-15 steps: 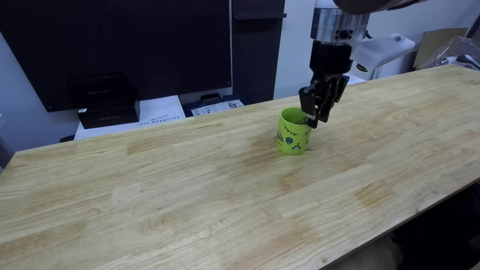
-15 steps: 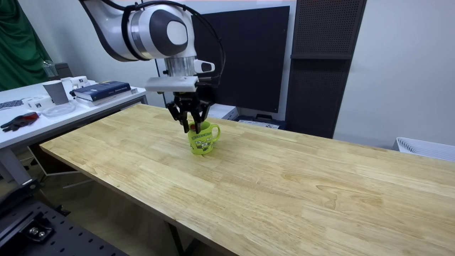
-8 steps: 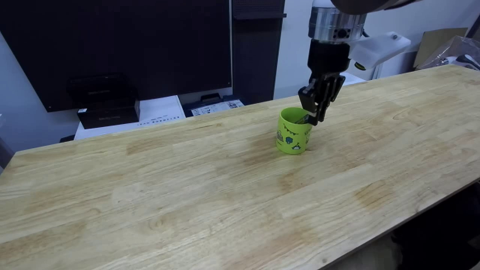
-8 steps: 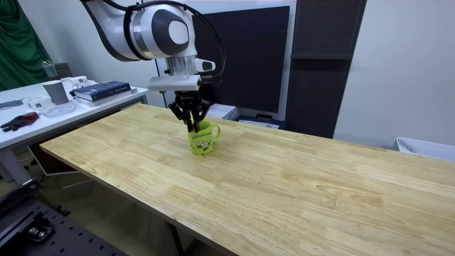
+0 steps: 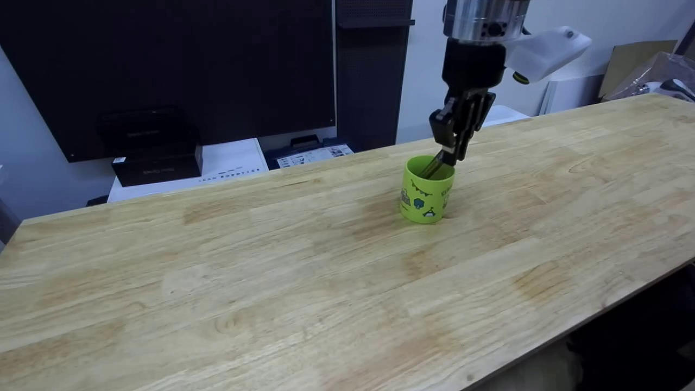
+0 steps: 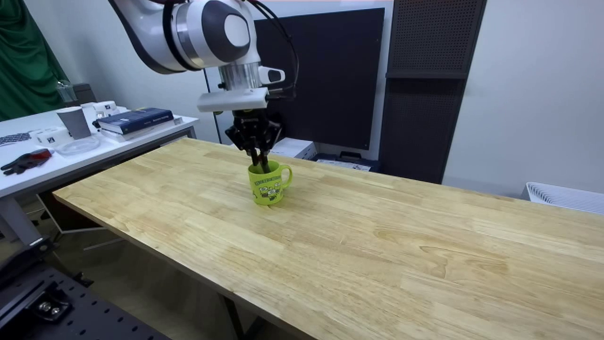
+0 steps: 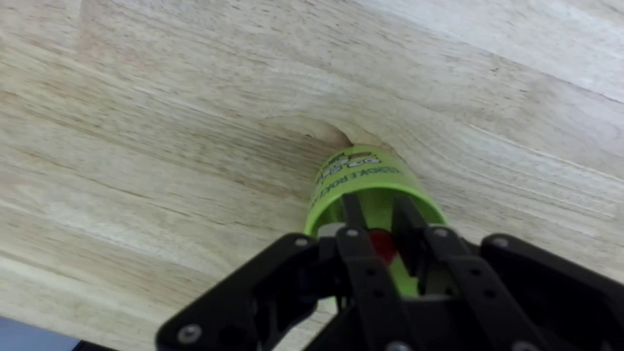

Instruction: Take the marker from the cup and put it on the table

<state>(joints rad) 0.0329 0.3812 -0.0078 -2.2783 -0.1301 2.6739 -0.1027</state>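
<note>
The lime-green cup [image 5: 426, 203] stands upright on the wooden table [image 5: 260, 282], with printed dark pictures on its side. In an exterior view its handle [image 6: 288, 175] shows on the right. My gripper [image 5: 449, 157] is above the cup's rim, shut on the upper end of the marker [image 5: 431, 168]. The marker's dark, printed body slants down from the fingers into the cup; its lower end is hidden by the cup wall. In the wrist view the marker's red end [image 7: 382, 245] sits between the fingers, with the cup [image 7: 363, 173] below them.
In an exterior view, a white side table [image 6: 165, 138] with books [image 6: 135, 120] and a grey paper cup [image 6: 74, 123] stands at the left. Boxes [image 5: 157, 165] stand beyond the table's far edge, near a large black board [image 5: 179, 65].
The gripper was open around the red end one second ago, then shut on it. It has since risen a little, drawing the marker partly up. The cup has stayed in place.
</note>
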